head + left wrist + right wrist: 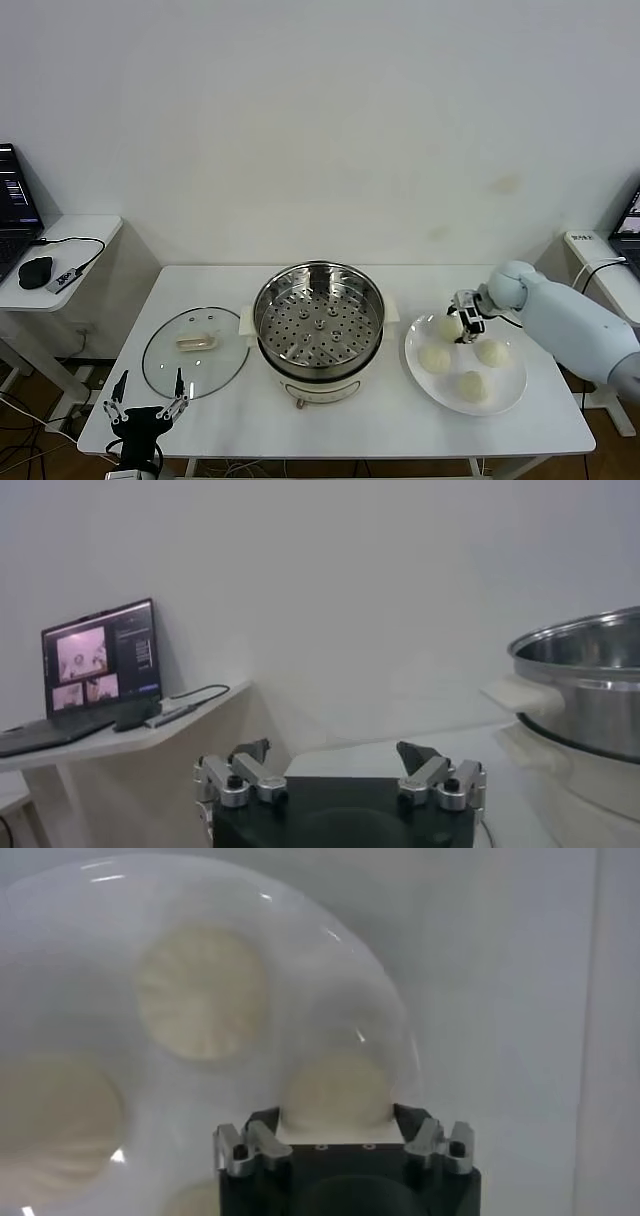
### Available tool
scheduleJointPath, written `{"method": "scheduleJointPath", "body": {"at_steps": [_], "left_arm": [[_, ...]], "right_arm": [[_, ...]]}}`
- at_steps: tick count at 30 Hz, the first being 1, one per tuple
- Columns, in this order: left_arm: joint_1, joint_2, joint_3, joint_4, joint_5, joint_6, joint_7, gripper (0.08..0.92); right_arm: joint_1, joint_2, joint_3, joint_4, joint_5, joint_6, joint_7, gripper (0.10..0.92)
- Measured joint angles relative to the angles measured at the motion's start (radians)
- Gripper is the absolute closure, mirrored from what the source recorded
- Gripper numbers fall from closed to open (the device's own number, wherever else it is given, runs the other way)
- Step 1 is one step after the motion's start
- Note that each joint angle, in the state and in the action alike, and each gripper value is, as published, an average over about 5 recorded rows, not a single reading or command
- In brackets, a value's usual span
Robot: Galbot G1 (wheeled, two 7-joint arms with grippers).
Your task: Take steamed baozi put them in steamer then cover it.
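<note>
Four cream-white baozi lie on a white plate (512,392) at the right. My right gripper (462,318) is down over the plate's far left side, its fingers pressed on both sides of one baozi (449,327), which still rests on the plate. In the right wrist view the gripper (337,1116) holds that baozi (335,1086) between its fingertips. The other three baozi (435,358) (492,352) (472,385) lie free. The steamer (268,330) stands open and empty at the table's middle. The cover (168,368) lies flat to its left. My left gripper (150,388) is parked open at the front left.
A side desk at the far left holds a laptop (12,215) and a mouse (35,270). In the left wrist view the steamer wall (585,680) is close on one side and the laptop (95,670) stands farther off. A white side desk stands at the right.
</note>
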Motion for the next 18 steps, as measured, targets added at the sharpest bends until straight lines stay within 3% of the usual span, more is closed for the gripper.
{"method": "scheduleJointPath", "body": {"at_steps": [8, 18], "left_arm": [[0.001, -0.001, 0.001, -0.002, 0.000, -0.001, -0.001, 0.177], [-0.004, 0.011, 0.005, -0.005, -0.005, 0.005, 0.003, 0.177]], "right_arm": [[0.012, -0.010, -0.006, 0.010, 0.003, -0.001, -0.004, 0.435], [0.087, -0.063, -0.047, 0.081, 0.059, -0.012, -0.015, 0.425]]}}
